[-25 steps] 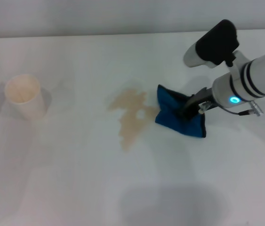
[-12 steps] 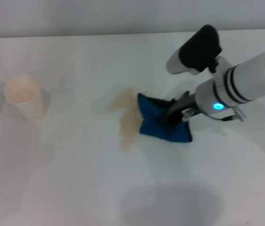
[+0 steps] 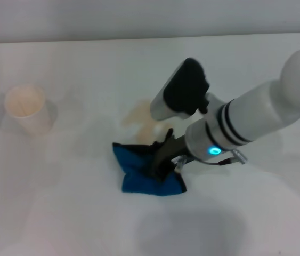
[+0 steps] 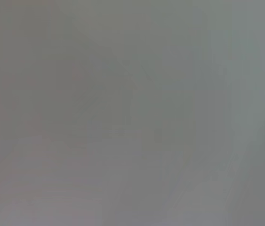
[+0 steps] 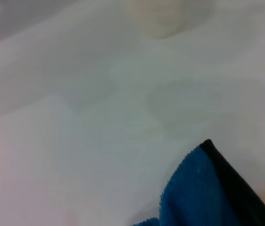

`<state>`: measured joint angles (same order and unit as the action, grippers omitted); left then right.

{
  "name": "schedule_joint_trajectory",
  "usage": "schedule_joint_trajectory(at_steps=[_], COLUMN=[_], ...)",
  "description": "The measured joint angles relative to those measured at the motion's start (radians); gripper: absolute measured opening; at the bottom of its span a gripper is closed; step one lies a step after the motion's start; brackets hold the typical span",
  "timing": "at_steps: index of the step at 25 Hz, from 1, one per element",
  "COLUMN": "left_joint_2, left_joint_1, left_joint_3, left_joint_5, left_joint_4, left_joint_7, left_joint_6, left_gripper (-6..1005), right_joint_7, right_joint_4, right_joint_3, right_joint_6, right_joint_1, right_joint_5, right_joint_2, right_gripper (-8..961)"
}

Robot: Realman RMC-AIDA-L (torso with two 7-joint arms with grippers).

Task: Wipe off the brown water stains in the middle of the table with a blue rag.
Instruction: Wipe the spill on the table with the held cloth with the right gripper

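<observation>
Where right tool presses, blue rag beneath.

White table w/ paper cup (far left), brown stains, blue rag.

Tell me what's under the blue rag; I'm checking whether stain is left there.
Nothing under the blue rag shows; it lies on the table, the right gripper pressing it. Brown stain remains visible behind it.
</observation>
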<state>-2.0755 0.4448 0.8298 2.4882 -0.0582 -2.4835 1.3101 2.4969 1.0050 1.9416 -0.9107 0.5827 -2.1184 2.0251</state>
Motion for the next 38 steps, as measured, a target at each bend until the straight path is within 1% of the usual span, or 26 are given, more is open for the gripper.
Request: schedule_joint_trajectory(at_steps=[2, 6, 12, 15, 18, 23, 30, 38], left_joint_2=[0.0, 0.0, -0.001, 0.0, 0.001, 0.0, 0.0, 0.0], left_joint_1=[0.0, 0.0, -0.001, 0.0, 0.0, 0.0, 0.002, 0.002], left_joint_3=[-0.001, -0.001, -0.001, -0.002, -0.002, -0.002, -0.001, -0.001], left_joint_5=[0.0, 0.001, 0.004, 0.011, 0.012, 0.013, 0.014, 0.022], left_joint_4=[0.0, 0.0, 0.0, 0.0, -0.001, -0.002, -0.002, -0.002], left_joint_7=[0.0, 0.0, 0.0, 0.0, 0.0, 0.0, 0.0, 0.0], left_joint_6=[0.0, 0.0, 0.0, 0.0, 0.0, 0.0, 0.0, 0.0], left_gripper=[862, 862, 862, 861, 861, 861, 862, 861], right_joint_7=[0.0, 0.001, 0.003, 0.004, 0.004, 0.002, 0.002, 0.001], right_joint_4=[0.002, -0.013, -0.062, -0.095, -0.13, -0.175, -0.229, -0.237], right_joint_3=[0.024, 0.036, 0.03, 0.028, -0.001, -0.092, -0.281, -0.488], right_joint_6=[0.028, 0.108, 0.225, 0.267, 0.29, 0.307, 0.308, 0.303], right_joint_1=[0.001, -0.008, -0.015, -0.011, -0.006, -0.008, -0.023, -0.065], right_joint_5=[0.006, 0.047, 0.065, 0.064, 0.062, 0.023, -0.082, -0.205], right_joint_2=[0.002, 0.003, -0.001, -0.002, -0.004, -0.009, -0.013, -0.016], right_gripper=[56, 56, 56, 57, 57, 57, 57, 57])
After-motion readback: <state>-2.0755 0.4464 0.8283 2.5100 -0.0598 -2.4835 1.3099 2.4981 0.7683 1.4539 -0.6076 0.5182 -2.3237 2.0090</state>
